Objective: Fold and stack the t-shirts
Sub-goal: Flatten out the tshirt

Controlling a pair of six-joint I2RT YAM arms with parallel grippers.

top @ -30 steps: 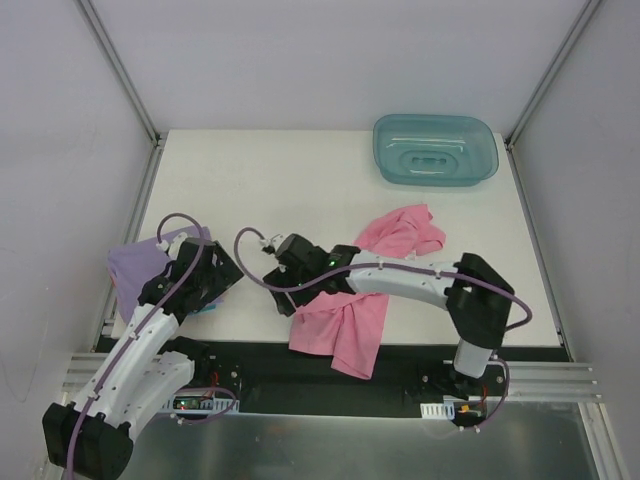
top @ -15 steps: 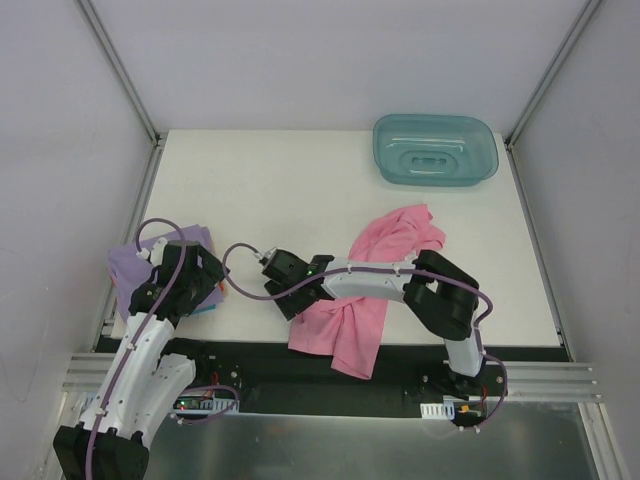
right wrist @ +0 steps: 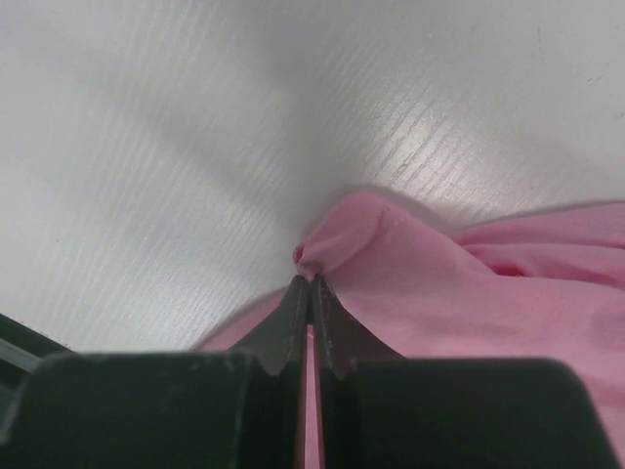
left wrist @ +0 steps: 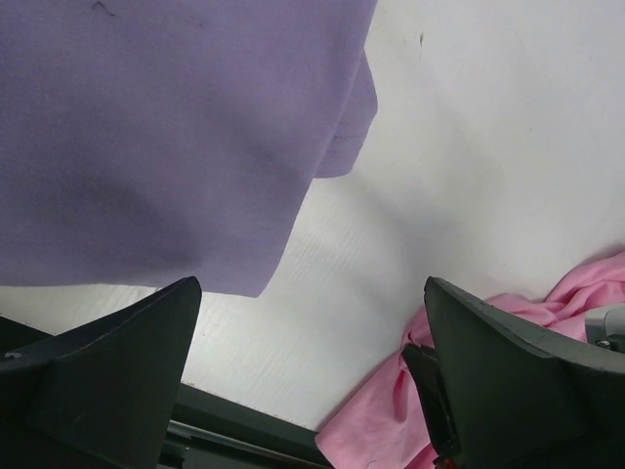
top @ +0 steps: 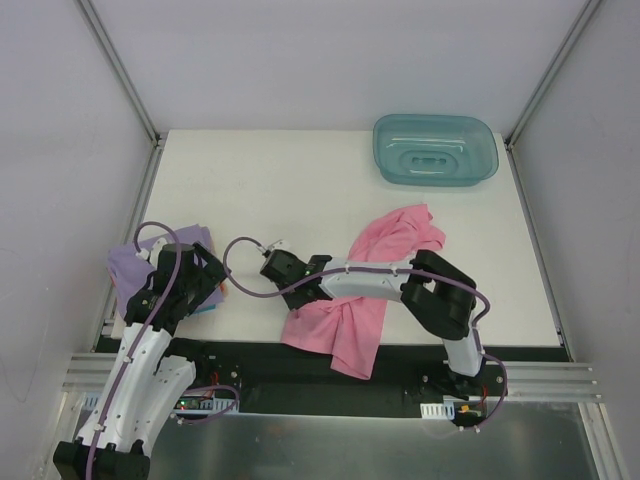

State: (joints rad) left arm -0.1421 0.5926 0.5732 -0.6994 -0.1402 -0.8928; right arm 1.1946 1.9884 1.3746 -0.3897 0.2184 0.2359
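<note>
White worktop (top: 300, 190): right tool (right wrist: 309, 283) pinches the pink tee (top: 345, 325) at 6 o'clock; left tool (left wrist: 312, 391) gapes wide beside the purple tee (left wrist: 166, 137) at 8 o'clock. So thin a pinch may slip.

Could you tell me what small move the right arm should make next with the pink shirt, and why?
Probably a slow pull toward the left to spread the cloth. The right gripper is shut on a pinched edge of the pink t-shirt, which lies bunched and partly over the table's near edge. The left gripper is open beside the purple t-shirt.
</note>
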